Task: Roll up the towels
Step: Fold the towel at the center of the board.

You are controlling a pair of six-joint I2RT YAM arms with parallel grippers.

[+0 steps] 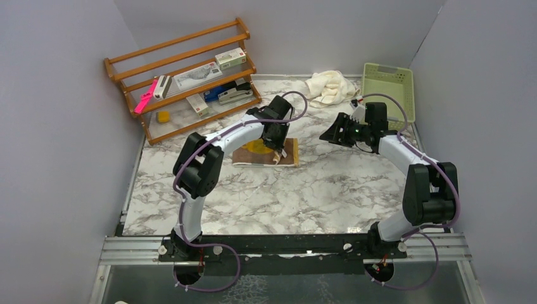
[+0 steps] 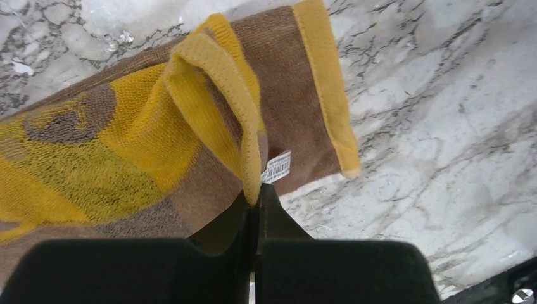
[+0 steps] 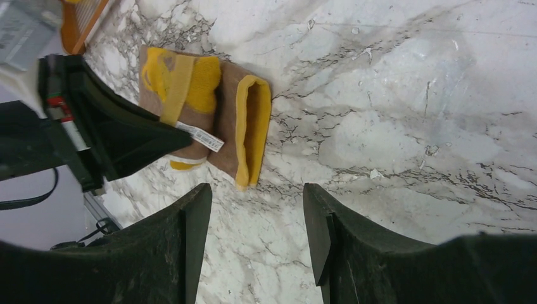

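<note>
Two towels are out on the marble surface (image 1: 304,190). The mustard towel (image 1: 253,156) lies near the middle, mostly flat, brown side showing in places, its long axis running left to right. The cream towel (image 1: 329,87) sits crumpled in a heap at the far edge, with no clear direction to it.

The left pincer (image 2: 256,196) is clenched on a raised fold of yellow hem at the mustard towel's right end, next to a small white label (image 2: 276,168). That arm leans over the towel and hides part of it from above.

The right pincer (image 3: 256,202) hangs released over bare marble to the right, holding nothing.

One pale green basket (image 1: 387,88) stands just beside the cream towel. One wooden rack (image 1: 183,76) of small items fills the far left corner.
</note>
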